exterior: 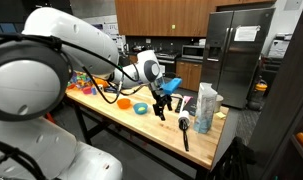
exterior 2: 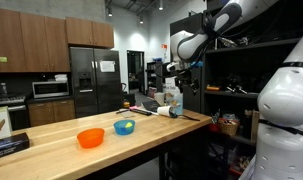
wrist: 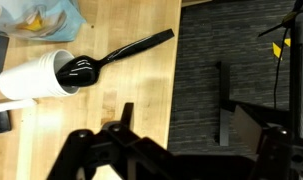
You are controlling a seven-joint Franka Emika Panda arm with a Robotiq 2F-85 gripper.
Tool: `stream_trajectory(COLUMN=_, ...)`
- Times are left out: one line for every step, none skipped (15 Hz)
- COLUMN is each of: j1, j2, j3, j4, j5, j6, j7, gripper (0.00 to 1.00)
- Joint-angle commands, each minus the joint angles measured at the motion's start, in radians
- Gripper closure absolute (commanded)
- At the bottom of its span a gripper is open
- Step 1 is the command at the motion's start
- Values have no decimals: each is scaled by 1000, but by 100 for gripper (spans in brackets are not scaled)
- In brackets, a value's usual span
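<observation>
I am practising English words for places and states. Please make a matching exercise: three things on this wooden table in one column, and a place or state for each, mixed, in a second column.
1 white cup
2 black spoon
3 orange bowl

a stands upright beside the blue bowl
b lies on its side
c has its head at the cup's mouth

Pairs: 1-b, 2-c, 3-a

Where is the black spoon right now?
In the wrist view the black spoon lies on the wooden table, its bowl inside the mouth of the tipped-over white cup, its handle angled toward the table's edge.
</observation>
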Motion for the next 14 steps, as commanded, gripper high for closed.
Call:
stream_trajectory(j1=-28, j2=2, j3=23, j4=1, j5=13, j6=3, j7=-14, gripper=0)
stream_trajectory(j1=-28, j2=2, j3=23, j4=2, j5=13, j6=3, j7=-17, gripper=0)
stream_trajectory(j1=-20, j2=-8, j3=8, j4=-23, j5=24, j6=59, j7=-35, gripper=0)
stream_trajectory(j1=-18, j2=19, j3=14, j4=-18, j5=10, j6=105, j7=-31, gripper=0)
stream_trajectory(j1=-9, j2=45, j3=15, j4=-9, j5=14, j6=156, j7=-44, gripper=0)
stream_trajectory(j1=-5, j2=98, j3=9, j4=29, j5=13, j6=204, j7=-80, gripper=0)
stream_trajectory(j1=3, j2=133, j3=14, j4=52, j5=17, j6=246, j7=-115, gripper=0)
stream_trajectory(j1=8, j2=164, j3=19, j4=74, j5=25, j6=284, j7=-151, gripper=0)
stream_trajectory(j1=15, j2=194, j3=21, j4=96, j5=44, j6=324, j7=-195, gripper=0)
stream_trajectory(j1=20, j2=224, j3=25, j4=117, j5=68, j6=358, j7=-234, gripper=0)
stream_trajectory(j1=32, j2=253, j3=24, j4=139, j5=114, j6=385, j7=-291, gripper=0)
stream_trajectory(j1=43, j2=283, j3=25, j4=161, j5=169, j6=406, j7=-353, gripper=0)
stream_trajectory(j1=53, j2=313, j3=30, j4=186, j5=231, j6=421, j7=-420, gripper=0)
stream_trajectory(j1=61, j2=342, j3=38, j4=210, j5=295, j6=424, j7=-489, gripper=0)
